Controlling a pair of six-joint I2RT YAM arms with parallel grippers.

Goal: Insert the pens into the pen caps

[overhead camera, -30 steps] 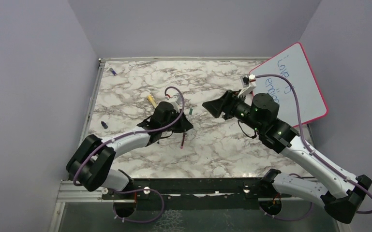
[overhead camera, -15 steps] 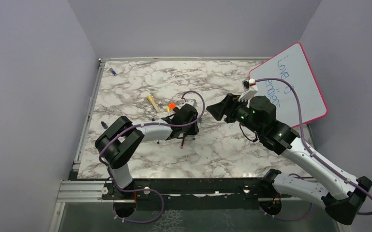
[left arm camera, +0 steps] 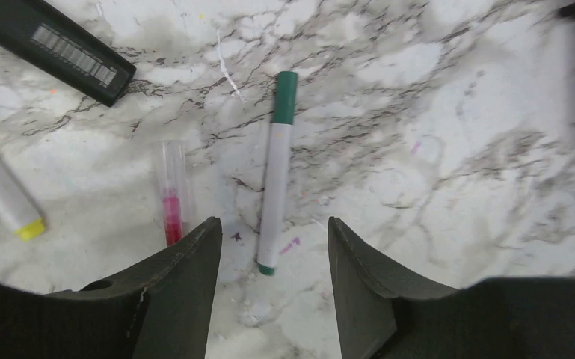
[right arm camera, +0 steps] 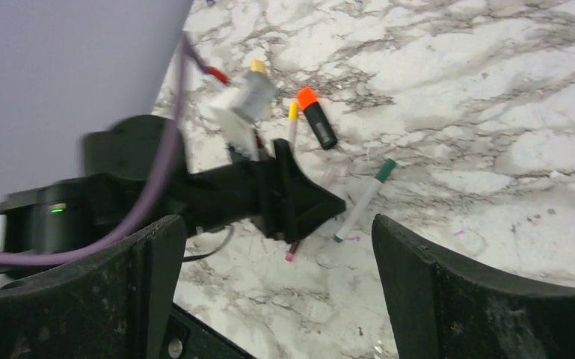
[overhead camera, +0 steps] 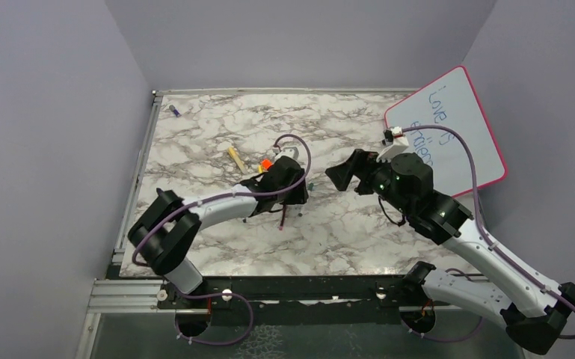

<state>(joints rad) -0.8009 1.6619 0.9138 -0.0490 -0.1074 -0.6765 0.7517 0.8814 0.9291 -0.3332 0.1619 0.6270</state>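
A white pen with a green cap point(left arm camera: 277, 168) lies flat on the marble, its near end between my left gripper's point(left arm camera: 273, 224) fingertips; that gripper is open and holds nothing. Left of it lie a red pen point(left arm camera: 173, 196) and a white pen with a yellow end point(left arm camera: 4, 194). In the right wrist view the green pen point(right arm camera: 363, 198) sits just beyond the left gripper point(right arm camera: 299, 202), and my right gripper point(right arm camera: 277, 224) hovers above, wide open and empty. From above, the left gripper point(overhead camera: 297, 196) and right gripper point(overhead camera: 344, 173) face each other mid-table. A blue pen cap point(overhead camera: 173, 111) lies far back left.
A thick black highlighter with an orange end point(right arm camera: 315, 120) lies beside the pens. A yellow pen point(overhead camera: 233, 156) rests farther left. The pink-framed whiteboard point(overhead camera: 456, 127) leans at the back right. A metal rail point(overhead camera: 138, 179) borders the table's left edge.
My left gripper swung right over the pens and opened; the green pen now lies on the table between its fingertips. The right gripper opened wider and drew slightly back to the right.
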